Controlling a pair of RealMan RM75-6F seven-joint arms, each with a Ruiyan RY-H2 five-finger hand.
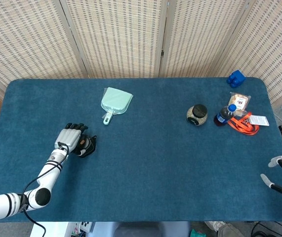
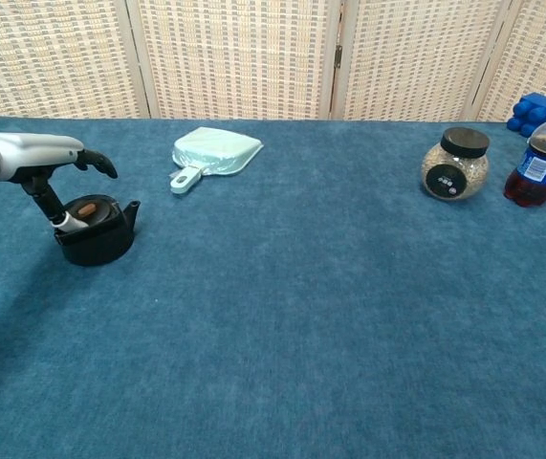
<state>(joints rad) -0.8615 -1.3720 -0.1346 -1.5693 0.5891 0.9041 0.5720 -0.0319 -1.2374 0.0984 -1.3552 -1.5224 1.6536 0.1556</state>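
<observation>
Left hand [image 1: 72, 138], fingers apart, over the black teapot [image 2: 96, 229] at lower left, thumb at its lid, no grasp closed; lift remains.

Mint dustpan [image 1: 116, 101] mid-table — far right, grain jar [image 1: 197, 114], cola bottle [image 1: 224, 115], blue block [image 1: 235, 78].

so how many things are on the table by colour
black: 1, the teapot
mint green: 1, the dustpan
blue: 1, the block
clear: 1 jar, 1 bottle
orange: 1 strap, 1 snack packet
white: 1 card
total: 8
</observation>
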